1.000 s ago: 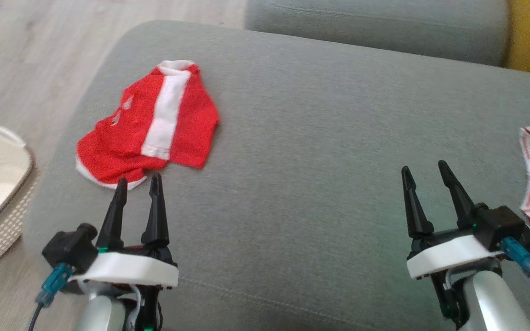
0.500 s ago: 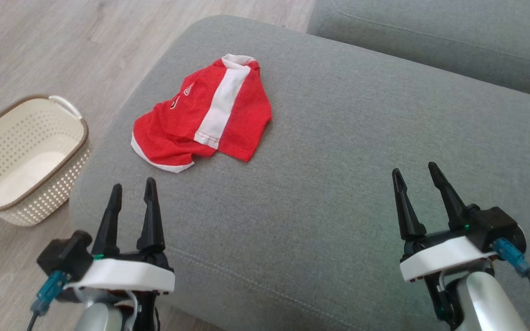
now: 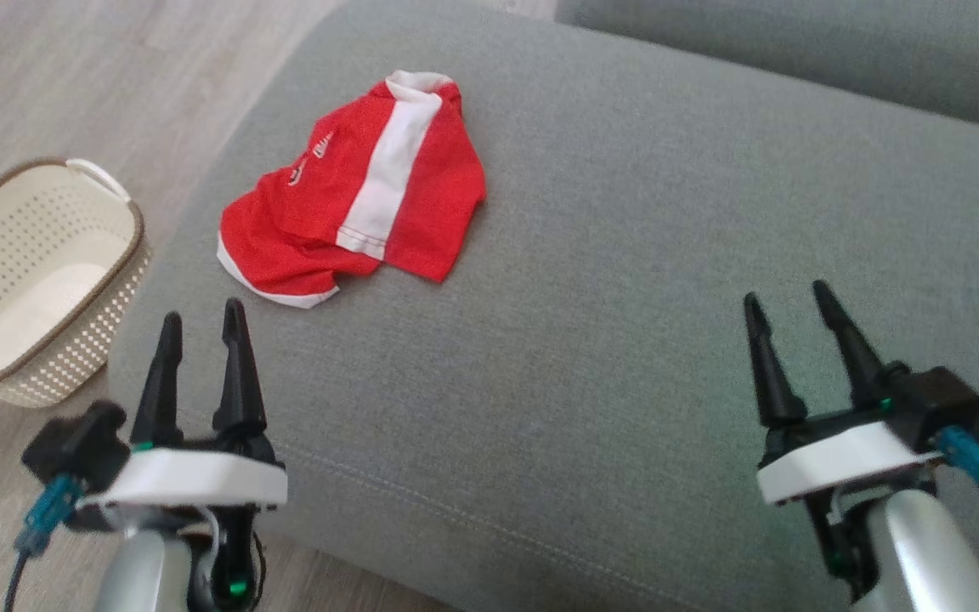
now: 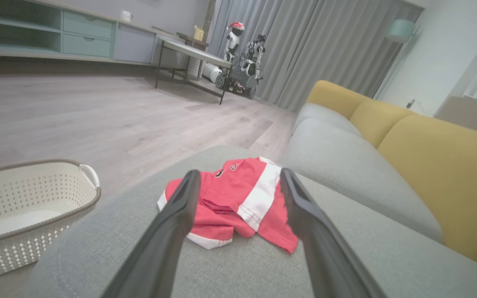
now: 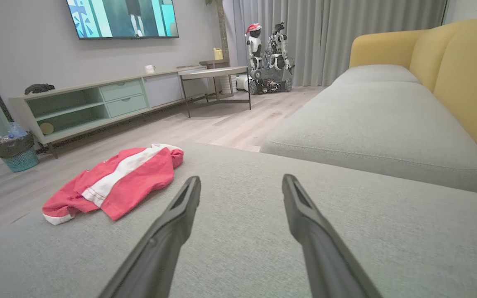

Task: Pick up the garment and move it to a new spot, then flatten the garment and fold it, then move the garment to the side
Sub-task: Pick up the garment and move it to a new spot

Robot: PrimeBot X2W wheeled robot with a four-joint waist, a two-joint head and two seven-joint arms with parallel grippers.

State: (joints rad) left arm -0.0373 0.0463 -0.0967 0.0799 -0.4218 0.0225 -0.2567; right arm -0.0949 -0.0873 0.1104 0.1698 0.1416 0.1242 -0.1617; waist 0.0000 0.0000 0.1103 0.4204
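Shirt (image 3: 353, 191) lies rumpled near the left edge of the sofa seat (image 3: 625, 280), just ahead of the left end effector (image 3: 200, 316), which like the right end effector (image 3: 783, 293) gapes empty, so I'd judge that pick-up, flattening, folding and shifting aside are all left to do.

Garment (image 3: 353, 191) on cushion (image 3: 625, 297) (basket (image 3: 56, 374) left, on floor (image 3: 73, 76))

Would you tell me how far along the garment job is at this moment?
Nothing looks done: the red garment lies crumpled on the grey cushion. Both the left pincer and right pincer hover open and empty. Picking up, flattening, folding and moving aside remain.
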